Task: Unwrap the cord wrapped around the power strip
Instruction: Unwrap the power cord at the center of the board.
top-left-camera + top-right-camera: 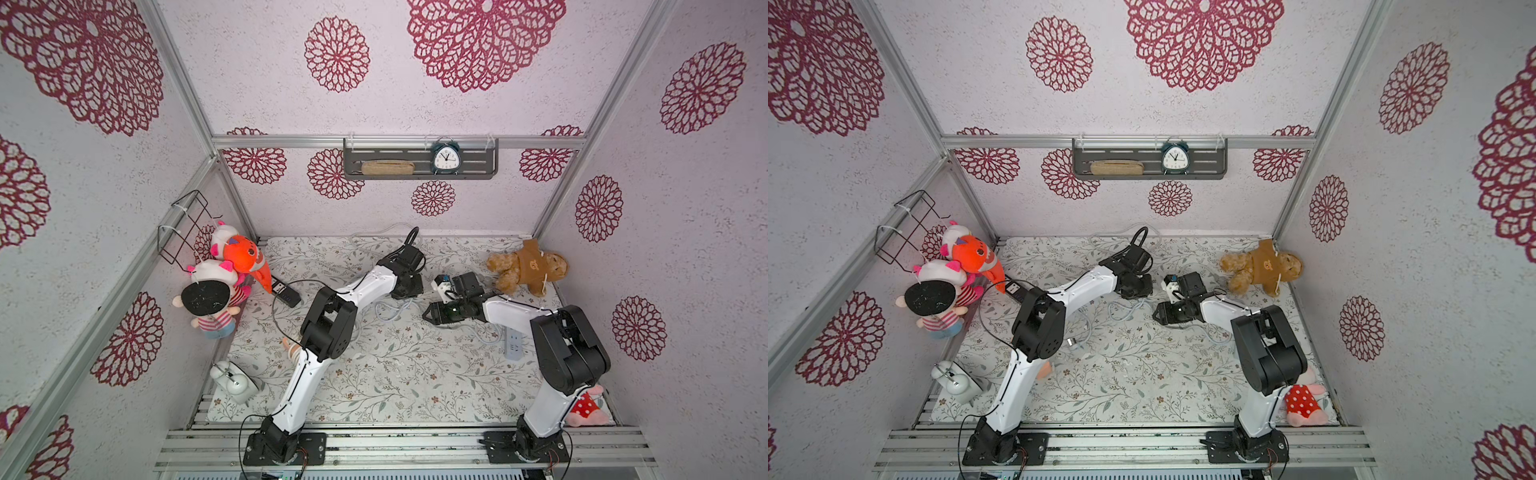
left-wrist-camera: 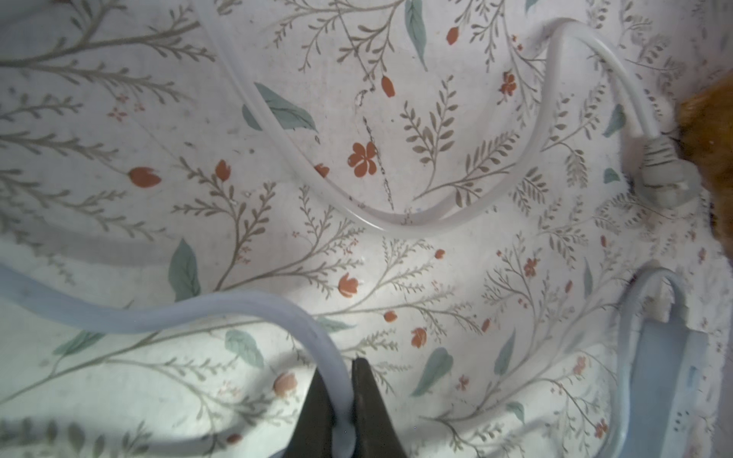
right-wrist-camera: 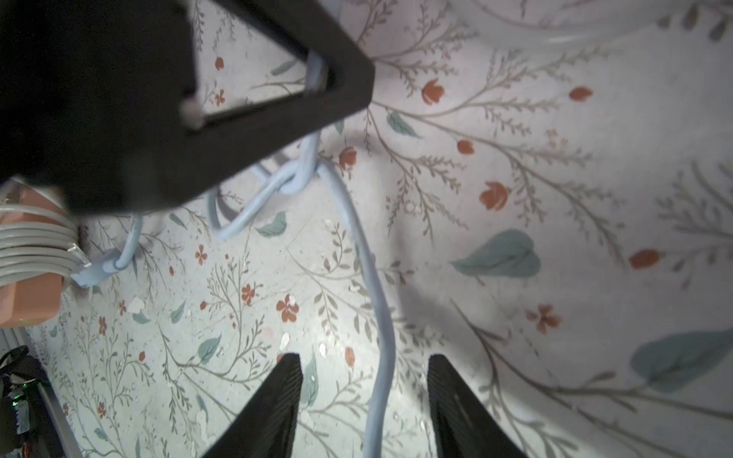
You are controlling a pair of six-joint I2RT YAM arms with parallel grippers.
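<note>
The pale blue rubber cord point(image 3: 373, 277) looks already off the pale blue plastic power strip point(image 1: 514, 345), which lies on the floral-printed mat point(image 1: 395, 374) beside my right arm. That arm hides part of the strip, so a last turn may remain. What is left, I judge, is to draw out the loose loops and a small tangle point(image 3: 295, 178). My left claw point(image 2: 343, 380) is pinched tight on the cord. My right claw point(image 3: 364, 359) stands partly open, with the cord running between its jaws, ungripped.
</note>
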